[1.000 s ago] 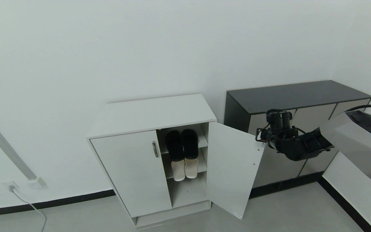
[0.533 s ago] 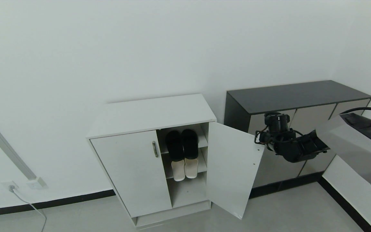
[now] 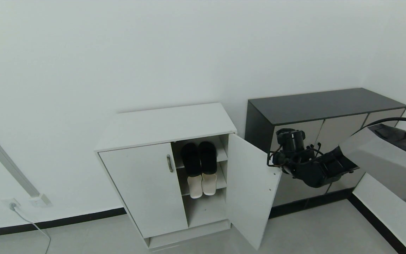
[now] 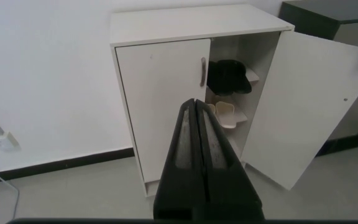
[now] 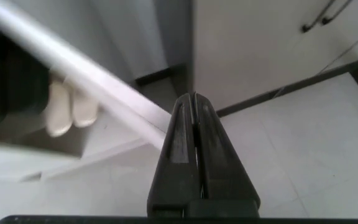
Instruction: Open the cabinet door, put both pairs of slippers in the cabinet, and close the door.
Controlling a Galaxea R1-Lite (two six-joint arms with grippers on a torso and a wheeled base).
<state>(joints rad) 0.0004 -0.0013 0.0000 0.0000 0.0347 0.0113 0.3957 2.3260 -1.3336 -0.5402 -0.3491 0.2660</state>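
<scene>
The white cabinet (image 3: 164,125) has its left door shut and its right door (image 3: 252,183) standing partly open. On the upper shelf lie the black slippers (image 3: 199,157), on the shelf below the cream slippers (image 3: 202,184). My right gripper (image 3: 272,163) is at the open door's outer edge, behind the panel. The right wrist view shows this gripper (image 5: 194,98) shut and empty, the door's white edge (image 5: 86,74) right before it and the cream slippers (image 5: 70,102) beyond. My left gripper (image 4: 194,104) is shut and empty, back from the cabinet front (image 4: 160,99).
A dark-topped sideboard (image 3: 326,102) stands against the wall right of the cabinet, close behind the open door. A wall socket with a cable (image 3: 12,204) sits low on the left. Grey floor (image 3: 312,233) lies open in front.
My right arm has moved left, and the open door's outer edge has swung left with it, toward the cabinet. The slippers have not moved.
</scene>
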